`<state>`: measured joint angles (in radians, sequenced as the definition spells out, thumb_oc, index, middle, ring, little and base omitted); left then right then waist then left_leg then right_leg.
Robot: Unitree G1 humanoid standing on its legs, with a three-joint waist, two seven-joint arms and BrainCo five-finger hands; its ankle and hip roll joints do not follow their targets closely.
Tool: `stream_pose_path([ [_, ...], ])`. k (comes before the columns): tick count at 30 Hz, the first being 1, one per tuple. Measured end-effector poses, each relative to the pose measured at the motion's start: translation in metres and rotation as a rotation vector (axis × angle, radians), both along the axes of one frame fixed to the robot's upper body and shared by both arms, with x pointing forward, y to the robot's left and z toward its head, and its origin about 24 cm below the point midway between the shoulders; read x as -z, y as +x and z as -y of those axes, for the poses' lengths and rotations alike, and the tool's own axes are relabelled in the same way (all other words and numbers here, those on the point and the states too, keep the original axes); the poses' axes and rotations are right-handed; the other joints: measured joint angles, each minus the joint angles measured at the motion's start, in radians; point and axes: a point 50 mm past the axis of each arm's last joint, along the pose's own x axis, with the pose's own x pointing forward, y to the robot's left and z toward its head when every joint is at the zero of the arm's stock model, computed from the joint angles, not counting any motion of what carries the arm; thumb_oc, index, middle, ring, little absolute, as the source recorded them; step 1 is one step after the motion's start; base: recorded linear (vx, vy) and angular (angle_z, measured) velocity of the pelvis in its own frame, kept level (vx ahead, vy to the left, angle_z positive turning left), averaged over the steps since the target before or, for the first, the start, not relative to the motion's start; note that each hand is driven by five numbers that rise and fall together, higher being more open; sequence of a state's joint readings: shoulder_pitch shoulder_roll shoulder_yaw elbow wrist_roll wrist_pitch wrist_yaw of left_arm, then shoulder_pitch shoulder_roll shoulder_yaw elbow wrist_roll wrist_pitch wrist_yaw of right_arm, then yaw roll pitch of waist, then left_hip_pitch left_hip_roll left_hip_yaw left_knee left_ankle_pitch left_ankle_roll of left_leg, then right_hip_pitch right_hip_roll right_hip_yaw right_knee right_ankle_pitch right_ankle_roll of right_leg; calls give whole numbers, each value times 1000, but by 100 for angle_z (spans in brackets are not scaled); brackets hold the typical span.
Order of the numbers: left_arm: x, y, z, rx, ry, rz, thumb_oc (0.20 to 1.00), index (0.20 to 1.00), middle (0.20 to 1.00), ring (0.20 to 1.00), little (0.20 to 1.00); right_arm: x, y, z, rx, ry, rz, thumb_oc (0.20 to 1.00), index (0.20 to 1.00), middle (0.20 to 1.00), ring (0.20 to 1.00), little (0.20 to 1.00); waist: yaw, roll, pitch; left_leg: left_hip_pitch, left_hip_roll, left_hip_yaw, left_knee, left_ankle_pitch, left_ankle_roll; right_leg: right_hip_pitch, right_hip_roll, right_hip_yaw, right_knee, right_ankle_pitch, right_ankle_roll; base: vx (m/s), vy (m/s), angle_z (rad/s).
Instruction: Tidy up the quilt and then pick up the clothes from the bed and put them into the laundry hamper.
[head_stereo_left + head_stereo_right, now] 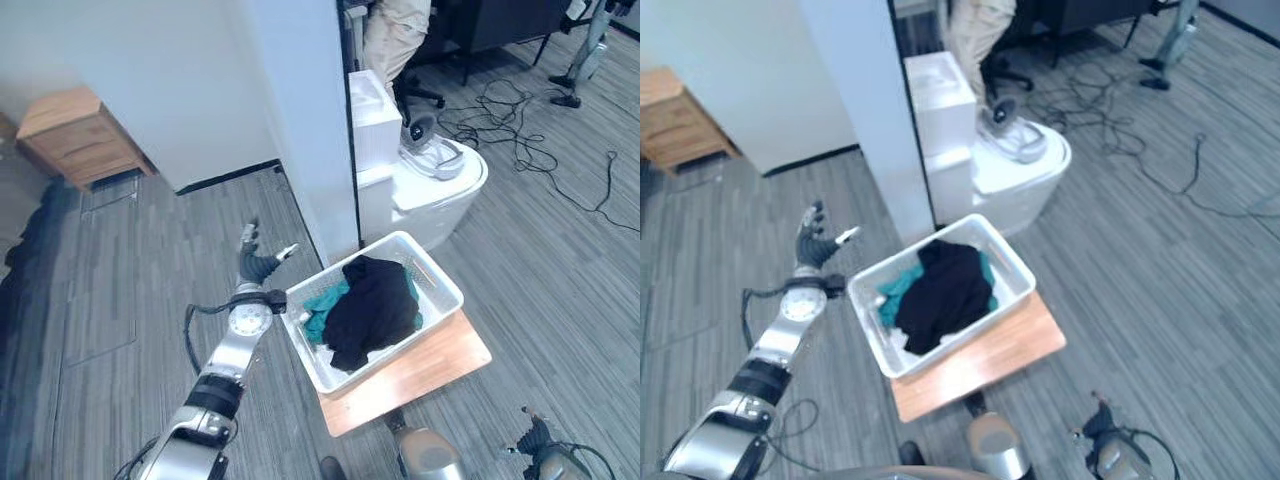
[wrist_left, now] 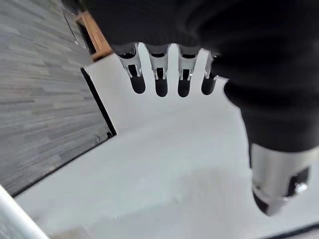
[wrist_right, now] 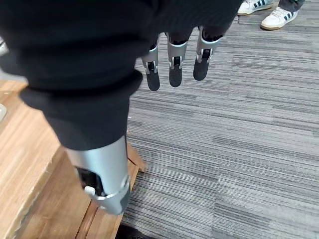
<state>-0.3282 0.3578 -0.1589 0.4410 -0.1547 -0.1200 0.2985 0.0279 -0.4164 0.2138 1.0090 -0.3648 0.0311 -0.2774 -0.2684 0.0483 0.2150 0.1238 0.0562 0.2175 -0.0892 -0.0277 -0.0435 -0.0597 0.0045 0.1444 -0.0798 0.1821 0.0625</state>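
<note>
A white slatted laundry hamper (image 1: 440,285) stands on a low wooden board (image 1: 440,365). Inside it lie a black garment (image 1: 372,305) and a teal garment (image 1: 322,308). My left hand (image 1: 255,262) is raised just left of the hamper, over the grey floor, with its fingers (image 2: 159,74) straight and empty. My right hand (image 1: 535,440) hangs low at the bottom right, beside the board, with its fingers (image 3: 172,62) relaxed and nothing in them.
A white partition wall (image 1: 300,110) stands behind the hamper, with a white round-topped unit (image 1: 425,185) to its right. A wooden bedside cabinet (image 1: 75,135) is at the far left. A seated person (image 1: 395,35), chair legs and cables (image 1: 520,120) are at the back right.
</note>
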Motion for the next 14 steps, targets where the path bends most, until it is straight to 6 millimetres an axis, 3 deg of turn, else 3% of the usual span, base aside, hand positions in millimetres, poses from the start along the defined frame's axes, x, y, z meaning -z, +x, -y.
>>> stream_pose_path([
  [1, 7, -6, -6, -27, -5, -18, 1000, 1000, 1000, 1000, 1000, 2, -3, 0, 32, 13, -5, 1000, 1000, 1000, 1000, 1000, 4, 0, -1, 1, 0, -10, 0, 1, 0, 4, -1, -6, 0, -1, -2, -6, -8, 24],
  [4, 55, -37, -24, -129, -81, -191, 1000, 1000, 1000, 1000, 1000, 9, -16, 1, 124, 48, -53, 1000, 1000, 1000, 1000, 1000, 27, 1, -11, 2, 0, -35, 0, 3, 0, 18, -5, -29, 0, -7, -9, 4, 13, 24],
  [6, 103, -69, -42, -191, -55, -427, 1000, 1000, 1000, 1000, 1000, 10, -13, 1, 148, 65, -61, 1000, 1000, 1000, 1000, 1000, 29, 0, -12, 6, 1, -39, 0, 4, 1, 25, -6, -36, 0, -8, -11, 8, 15, 14],
  [7, 134, -100, -52, -226, -27, -609, 1000, 1000, 1000, 1000, 1000, 10, -10, 0, 156, 83, -55, 1000, 1000, 1000, 1000, 1000, 27, 1, -13, 8, 1, -41, 0, 3, 0, 28, -6, -38, -1, -9, -13, 0, 0, 0],
  [8, 150, -120, -55, -240, -10, -715, 1000, 1000, 1000, 1000, 1000, 10, -8, -1, 155, 88, -54, 1000, 1000, 1000, 1000, 1000, 32, 0, -13, 6, 1, -42, 0, 3, 0, 28, -6, -39, -1, -9, -13, 4, 28, 8],
  [9, 172, -154, -58, -241, 51, -888, 1000, 1000, 1000, 1000, 1000, 10, -7, -3, 163, 99, -48, 1000, 1000, 1000, 1000, 1000, 33, -2, -14, 5, 1, -45, 0, 2, 0, 27, -7, -42, -1, -10, -14, 6, 13, 9],
  [14, 211, -245, -48, -233, 92, -1267, 1000, 1000, 1000, 1000, 1000, 13, -9, -6, 155, 119, -79, 1000, 1000, 1000, 1000, 1000, 71, 1, -33, 1, 1, -65, 0, 1, 5, 31, -9, -55, 0, -13, -19, -7, 9, 9],
])
